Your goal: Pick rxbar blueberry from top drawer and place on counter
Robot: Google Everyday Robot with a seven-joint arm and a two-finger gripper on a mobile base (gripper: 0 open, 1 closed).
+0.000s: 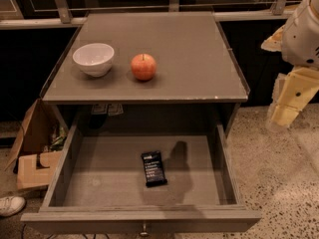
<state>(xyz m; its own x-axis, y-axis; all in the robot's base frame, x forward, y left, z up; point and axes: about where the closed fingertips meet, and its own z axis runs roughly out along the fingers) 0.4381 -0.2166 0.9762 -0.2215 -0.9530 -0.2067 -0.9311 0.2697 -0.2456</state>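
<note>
The rxbar blueberry (154,168), a dark flat bar with white text lines, lies on the floor of the open top drawer (64,166), near its middle and slightly toward the front. The drawer's small knob (144,229) shows at the bottom edge. The grey counter (184,44) is above the drawer. My gripper (285,114) hangs at the far right, outside the cabinet, beyond the counter's right edge and well above and to the right of the bar. It holds nothing that I can see.
A white bowl (93,59) and a red apple (143,66) stand on the counter's left half. Cardboard boxes (32,148) and a white shoe (10,204) lie on the floor to the left. Speckled floor lies to the right.
</note>
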